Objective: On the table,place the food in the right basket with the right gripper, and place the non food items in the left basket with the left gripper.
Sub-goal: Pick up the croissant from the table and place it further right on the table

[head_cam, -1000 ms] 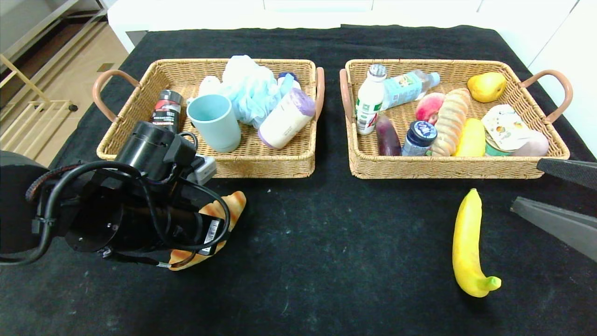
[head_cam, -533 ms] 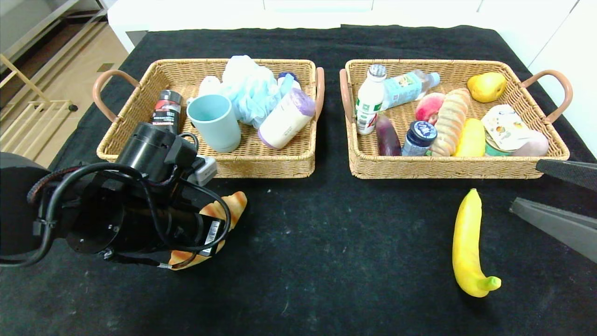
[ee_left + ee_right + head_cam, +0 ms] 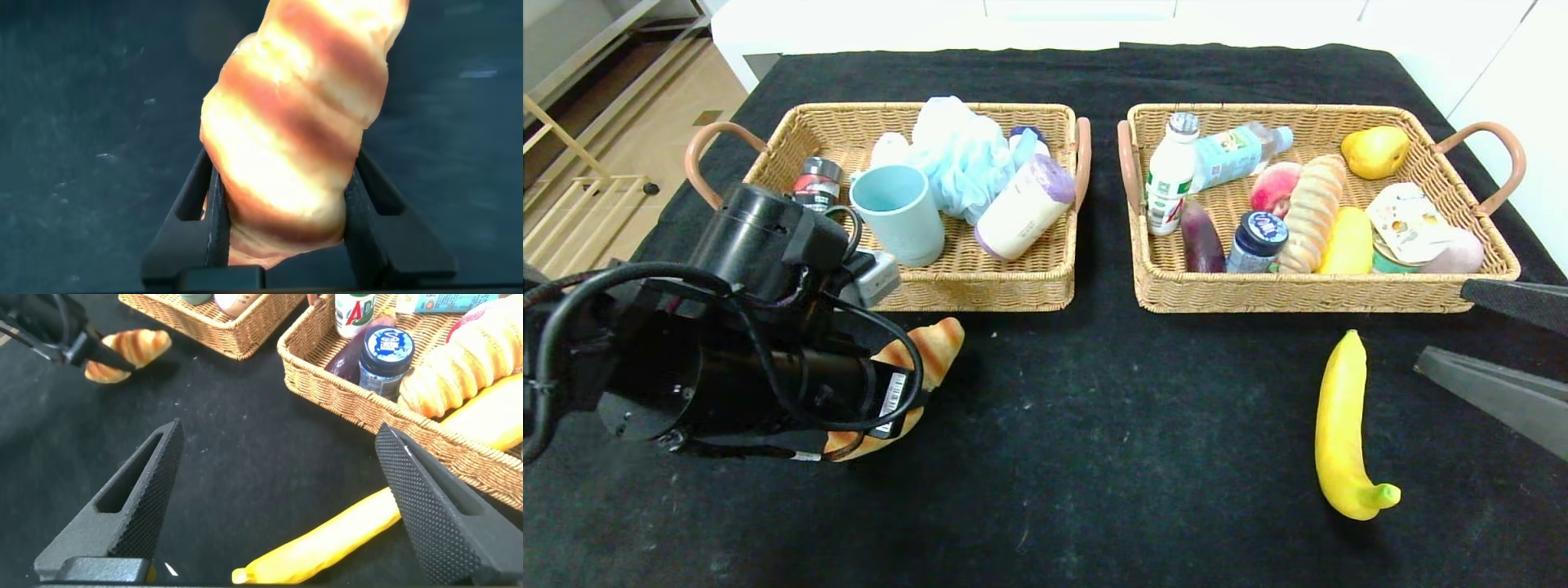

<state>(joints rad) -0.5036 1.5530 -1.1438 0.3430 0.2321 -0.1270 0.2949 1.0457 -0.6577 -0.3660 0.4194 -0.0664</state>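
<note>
A striped golden croissant [image 3: 934, 349] sticks out from under my left arm, just in front of the left basket [image 3: 980, 296]. In the left wrist view my left gripper [image 3: 283, 163] is shut on the croissant [image 3: 294, 139], one finger pressed against each side. A yellow banana [image 3: 1342, 425] lies on the black cloth in front of the right basket [image 3: 1298, 299]. My right gripper [image 3: 1442, 322] hovers open at the right edge, just right of the banana [image 3: 327, 539], with nothing between its fingers [image 3: 135, 498].
The left basket holds a teal cup [image 3: 898, 214], a blue bath puff [image 3: 960, 155], a white bottle [image 3: 1023, 208] and a dark can [image 3: 815, 181]. The right basket holds bottles, bread [image 3: 1311, 212], a pear [image 3: 1374, 152] and other food. The table's left edge drops to the floor.
My left arm has risen and shifted slightly toward the left basket with the croissant in its grip; the croissant's free end has moved up with it. Right arm and banana are unmoved.
</note>
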